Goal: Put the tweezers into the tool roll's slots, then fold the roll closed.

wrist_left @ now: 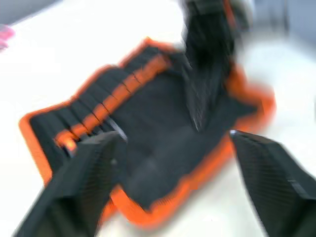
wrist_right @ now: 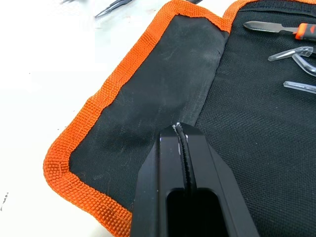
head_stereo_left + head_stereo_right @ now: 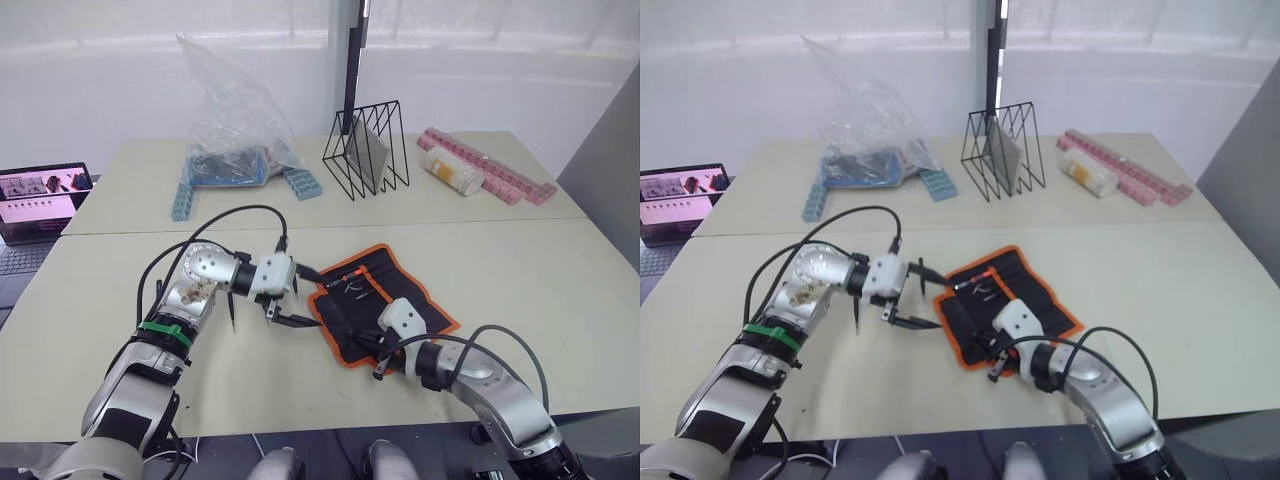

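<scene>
The tool roll (image 3: 400, 290) lies open on the table, black with orange piping and an orange inner stripe (image 1: 123, 94). A few slim tools (image 2: 296, 54) lie on its inner face. One black tweezer (image 3: 232, 310) rests on the table left of the roll, by my left arm, and a pointed tip (image 2: 113, 6) shows beyond the roll's edge. My left gripper (image 3: 313, 298) is open at the roll's left edge, with its jaws spread wide and nothing between them. My right gripper (image 2: 180, 131) is shut, its tip down on the roll's plain near flap close to the orange border.
At the back stand a clear plastic bag (image 3: 230, 110), blue strips (image 3: 185, 195), a black wire rack (image 3: 365, 150) and pink strips (image 3: 490, 170). A laptop (image 3: 40, 200) sits at the far left. The table's front edge runs just behind my right arm.
</scene>
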{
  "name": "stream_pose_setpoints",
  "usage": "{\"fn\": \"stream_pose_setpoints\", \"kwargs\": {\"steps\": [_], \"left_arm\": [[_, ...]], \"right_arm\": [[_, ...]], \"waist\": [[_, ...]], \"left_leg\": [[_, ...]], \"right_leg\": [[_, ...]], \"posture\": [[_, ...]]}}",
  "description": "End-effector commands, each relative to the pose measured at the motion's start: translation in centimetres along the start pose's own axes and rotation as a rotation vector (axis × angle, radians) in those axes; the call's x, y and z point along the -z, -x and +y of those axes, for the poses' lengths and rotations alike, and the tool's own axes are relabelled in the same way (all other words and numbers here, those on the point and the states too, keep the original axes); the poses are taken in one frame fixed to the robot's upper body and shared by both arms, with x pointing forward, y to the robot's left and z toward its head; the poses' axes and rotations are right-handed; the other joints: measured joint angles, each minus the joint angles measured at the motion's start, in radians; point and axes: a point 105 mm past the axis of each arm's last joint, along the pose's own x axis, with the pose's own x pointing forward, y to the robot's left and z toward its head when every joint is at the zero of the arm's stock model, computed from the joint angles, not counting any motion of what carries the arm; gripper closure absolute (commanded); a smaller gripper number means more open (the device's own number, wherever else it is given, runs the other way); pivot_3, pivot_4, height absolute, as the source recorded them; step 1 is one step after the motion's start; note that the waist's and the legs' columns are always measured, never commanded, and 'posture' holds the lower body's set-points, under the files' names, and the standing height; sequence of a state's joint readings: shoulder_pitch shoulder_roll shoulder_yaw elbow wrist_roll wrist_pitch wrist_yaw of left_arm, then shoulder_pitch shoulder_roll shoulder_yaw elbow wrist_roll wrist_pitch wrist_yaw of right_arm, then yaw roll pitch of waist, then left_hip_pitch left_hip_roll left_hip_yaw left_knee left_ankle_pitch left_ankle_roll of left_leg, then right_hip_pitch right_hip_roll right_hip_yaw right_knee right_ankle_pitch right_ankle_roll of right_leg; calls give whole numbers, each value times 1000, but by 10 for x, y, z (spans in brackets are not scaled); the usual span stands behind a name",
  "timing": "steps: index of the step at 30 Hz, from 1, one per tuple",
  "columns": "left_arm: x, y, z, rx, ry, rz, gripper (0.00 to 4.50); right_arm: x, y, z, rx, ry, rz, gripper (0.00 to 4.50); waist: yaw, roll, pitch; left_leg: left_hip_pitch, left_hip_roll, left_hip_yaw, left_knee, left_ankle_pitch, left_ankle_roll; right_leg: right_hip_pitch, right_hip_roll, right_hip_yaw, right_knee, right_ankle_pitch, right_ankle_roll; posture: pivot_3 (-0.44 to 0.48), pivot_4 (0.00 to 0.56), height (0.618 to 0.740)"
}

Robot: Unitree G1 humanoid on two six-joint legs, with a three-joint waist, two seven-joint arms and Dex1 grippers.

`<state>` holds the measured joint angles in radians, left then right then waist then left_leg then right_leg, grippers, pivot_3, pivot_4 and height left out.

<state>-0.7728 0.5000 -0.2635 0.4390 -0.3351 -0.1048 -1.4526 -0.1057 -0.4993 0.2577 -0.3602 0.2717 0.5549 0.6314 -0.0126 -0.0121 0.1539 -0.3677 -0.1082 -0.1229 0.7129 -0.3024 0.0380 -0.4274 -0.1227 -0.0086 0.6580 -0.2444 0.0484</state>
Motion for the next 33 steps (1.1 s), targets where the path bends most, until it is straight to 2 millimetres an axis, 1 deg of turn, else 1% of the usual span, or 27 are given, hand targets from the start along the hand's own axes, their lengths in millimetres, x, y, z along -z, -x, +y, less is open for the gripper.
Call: {"fn": "stream_pose_setpoints", "kwargs": {"steps": [1, 3, 6, 8, 10, 11, 14, 19, 23, 27, 29, 31, 33], "left_arm": [[-16, -2, 13, -85, 140, -119, 206], [-8, -6, 10, -97, 161, -105, 850], [9, -18, 3, -128, 199, -80, 1852], [20, -23, 7, -190, 218, -61, 2485], [25, -26, 10, -233, 244, -49, 3133], [29, -27, 11, -251, 256, -33, 3515], [42, -30, 8, -287, 283, 26, 4460], [66, -37, -8, -258, 279, 154, 4488], [85, -42, -18, -244, 253, 251, 4488], [93, -45, -25, -216, 228, 281, 4488], [96, -44, -27, -204, 213, 294, 4488], [98, -43, -29, -196, 201, 307, 4488], [99, -43, -30, -190, 195, 313, 4488]], "right_arm": [[21, -2, 4, -24, -33, 84, 4500], [18, -1, 3, -26, -32, 72, 4500], [16, -1, 4, -30, -26, 68, 4500], [15, -1, 3, -32, -10, 64, 4500], [12, -1, 4, -33, 4, 55, 4500], [10, -1, 4, -34, 8, 51, 4500], [5, 1, 4, -37, 15, 42, 4500], [-1, 2, 5, -51, 26, 24, 4500], [-22, 1, 0, -40, 30, -56, 4500], [-46, -3, -11, -5, 32, -157, 4500], [-54, -6, -18, 25, 42, -191, 4500], [-56, -13, -23, 42, 39, -201, 4500], [-53, -21, -23, 39, 41, -191, 4500]], "waist": [[0, 0, 0], [0, 0, 0], [1, 1, -1], [2, 1, -1], [4, 1, -1], [6, 1, -1], [7, 1, -1], [9, 1, -1], [14, 1, -1], [19, 1, -1], [21, 1, -1], [21, 1, -1], [21, 1, -2]], "left_leg": [[0, 0, 0, 0, 0, 0], [1, 0, 0, 0, 0, 0], [2, 0, 0, 0, 0, 0], [2, 0, 0, -1, 0, -1], [1, 0, 0, -1, 0, -1], [1, 0, 0, 0, 0, -1], [1, 0, 0, -1, 0, -1], [1, 0, 0, -1, 0, -1], [1, 0, 0, -1, 0, -1], [1, 0, 0, -1, 0, -1], [2, 0, 0, -1, 0, -1], [3, 0, 0, -1, 0, -1], [3, 0, 0, -1, 0, -1]], "right_leg": [[0, 0, 0, 0, 0, 0], [1, 0, 0, 0, 0, 0], [1, 0, 1, -1, 0, 0], [2, 0, 1, -1, 0, 0], [2, 0, 1, -2, 0, 0], [2, 0, 1, -2, 0, 0], [2, 0, 2, -1, 0, 0], [1, 0, 2, -2, 0, 0], [2, -1, 2, -2, 0, 0], [2, -1, 2, -2, 1, -1], [2, -1, 2, -2, 1, -2], [3, -1, 2, -2, 1, -2], [3, -1, 2, -2, 1, -2]], "posture": [[0, 150, 724], [0, 150, 724], [0, 150, 724], [0, 150, 724], [0, 150, 724], [0, 150, 724], [0, 150, 724], [0, 150, 724], [0, 150, 724], [0, 150, 724], [0, 150, 724], [0, 150, 724], [0, 150, 724]]}}
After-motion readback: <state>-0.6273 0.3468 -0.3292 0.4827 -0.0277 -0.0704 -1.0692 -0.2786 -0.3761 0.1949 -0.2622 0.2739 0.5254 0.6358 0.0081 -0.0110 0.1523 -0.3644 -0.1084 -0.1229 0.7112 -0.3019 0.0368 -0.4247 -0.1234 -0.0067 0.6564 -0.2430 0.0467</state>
